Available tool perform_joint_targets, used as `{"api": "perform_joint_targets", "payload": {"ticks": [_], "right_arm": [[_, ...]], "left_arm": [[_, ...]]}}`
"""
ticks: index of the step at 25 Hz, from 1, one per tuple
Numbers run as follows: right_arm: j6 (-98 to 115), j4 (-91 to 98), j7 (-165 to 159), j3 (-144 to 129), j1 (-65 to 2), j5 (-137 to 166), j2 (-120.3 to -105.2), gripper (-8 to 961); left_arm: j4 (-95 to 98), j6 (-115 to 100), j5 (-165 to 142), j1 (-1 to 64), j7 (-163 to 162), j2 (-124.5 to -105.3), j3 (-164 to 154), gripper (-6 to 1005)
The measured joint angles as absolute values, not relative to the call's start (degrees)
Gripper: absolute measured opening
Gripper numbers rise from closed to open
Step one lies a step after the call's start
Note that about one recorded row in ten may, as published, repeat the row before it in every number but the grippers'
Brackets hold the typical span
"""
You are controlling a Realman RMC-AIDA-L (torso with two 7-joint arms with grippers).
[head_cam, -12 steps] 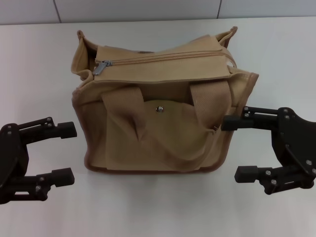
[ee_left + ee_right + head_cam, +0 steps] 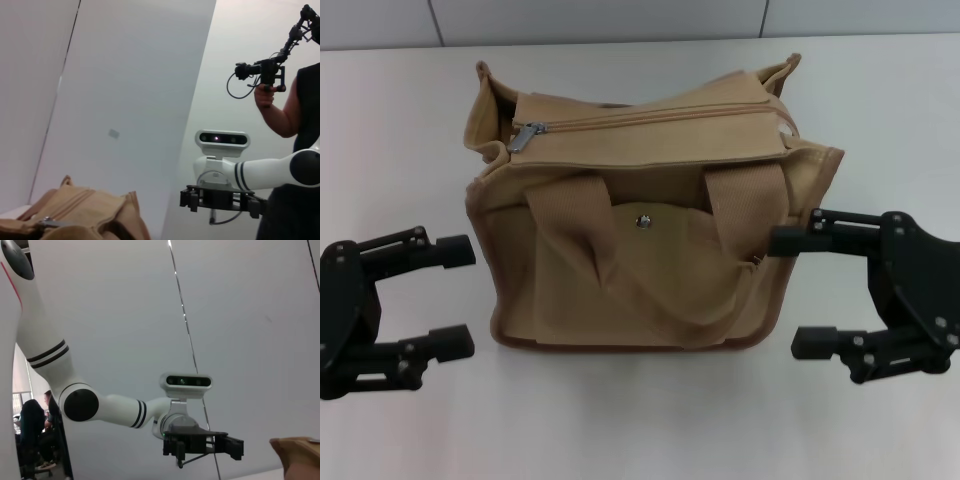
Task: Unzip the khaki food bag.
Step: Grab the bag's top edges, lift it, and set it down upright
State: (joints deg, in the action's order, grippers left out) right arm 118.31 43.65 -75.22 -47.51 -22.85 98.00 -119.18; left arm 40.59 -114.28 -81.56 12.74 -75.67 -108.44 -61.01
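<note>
On the table (image 2: 410, 140), both spread end effectors, left (image 2: 456, 296) and right (image 2: 798, 292), flank the still-zipped khaki food bag (image 2: 650, 230), their jaws still open.

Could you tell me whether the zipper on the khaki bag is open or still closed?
Closed: on the bag the zipper pull sits at the left end of the track, and the teeth run joined to the right.
</note>
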Motion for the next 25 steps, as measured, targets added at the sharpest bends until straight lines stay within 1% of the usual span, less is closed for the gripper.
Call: {"api": "perform_joint_targets", "payload": {"ticks": [5,6,7,10,11,12,15,16,20,25], "right_arm": [[117.5,41.7,-74.1,-43.8,-22.7,97.3,-119.18,838],[117.3,40.5,-73.5,-42.0,-22.6,97.3,-119.12,838],[117.3,40.5,-73.5,-42.0,-22.6,97.3,-119.12,838],[117.3,39.1,-72.7,-40.5,-22.6,97.2,-119.03,839],[117.4,39.0,-72.6,-40.3,-22.6,97.2,-119.02,839],[117.4,39.0,-72.6,-40.3,-22.6,97.2,-119.02,839],[117.4,39.0,-72.6,-40.3,-22.7,97.2,-119.00,838],[117.4,39.0,-72.6,-40.3,-22.8,97.2,-119.00,838],[117.3,38.9,-72.6,-40.2,-22.9,97.2,-119.00,838],[117.3,39.0,-72.8,-40.3,-23.1,97.2,-119.00,838]], "left_arm": [[33.6,-110.6,-81.7,13.4,-68.4,-109.35,-59.5,830],[30.7,-107.1,-81.7,13.7,-65.4,-109.89,-59.4,830],[30.7,-107.1,-81.7,13.7,-65.4,-109.89,-59.4,829],[28.6,-101.1,-81.7,13.7,-61.0,-111.12,-59.4,819],[28.1,-97.4,-81.7,13.4,-58.8,-112.14,-59.5,814],[28.1,-97.4,-81.7,13.4,-58.8,-112.14,-59.5,809],[27.7,-94.4,-81.9,13.3,-57.3,-112.99,-59.8,794],[27.6,-93.2,-82.6,13.4,-57.1,-113.62,-59.9,789],[27.6,-92.7,-83.7,13.4,-56.8,-114.01,-59.6,770],[27.5,-94.2,-83.7,12.9,-56.7,-113.55,-58.8,745]]}}
